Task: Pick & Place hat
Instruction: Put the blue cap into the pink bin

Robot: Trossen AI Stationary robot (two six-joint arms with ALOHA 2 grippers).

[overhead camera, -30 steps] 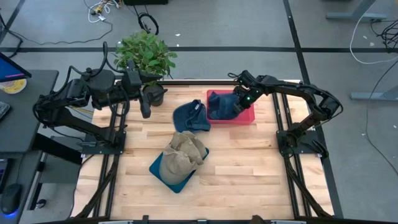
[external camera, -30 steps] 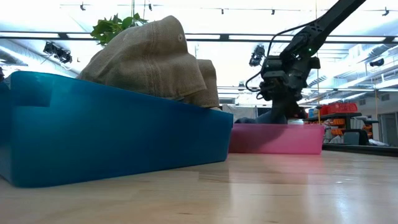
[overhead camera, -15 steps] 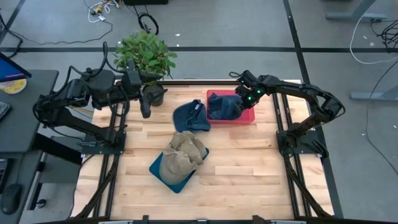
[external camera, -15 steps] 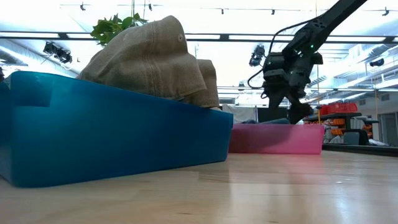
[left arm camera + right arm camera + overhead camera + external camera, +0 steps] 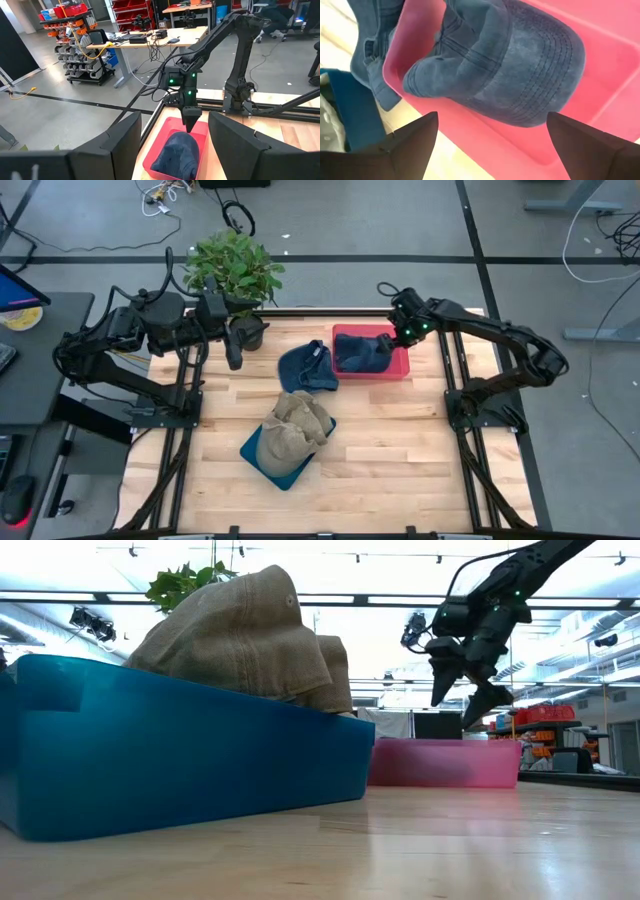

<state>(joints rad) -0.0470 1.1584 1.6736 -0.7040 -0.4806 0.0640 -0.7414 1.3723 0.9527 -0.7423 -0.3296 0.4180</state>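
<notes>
A dark blue denim hat [image 5: 505,65] lies inside the pink bin [image 5: 620,60], and it also shows in the high view [image 5: 360,352]. My right gripper [image 5: 462,700] hangs open above the bin's far right part [image 5: 400,332], clear of the hat. A second blue hat [image 5: 306,367] lies flat on the table beside the bin's left wall. Tan hats [image 5: 297,425] are heaped in a blue bin [image 5: 262,455]. My left gripper [image 5: 235,352] waits open in the air at the far left, by the plant pot.
A potted plant [image 5: 232,268] stands at the table's far left edge. The blue bin [image 5: 180,755] with the tan hat [image 5: 245,640] fills the near middle. Bare wood [image 5: 400,450] lies toward the near right.
My right gripper has opened and let go of the blue hat in the pink bin. It has then risen and drawn back toward the far right, rolling a little. The hat stays lying in the bin.
</notes>
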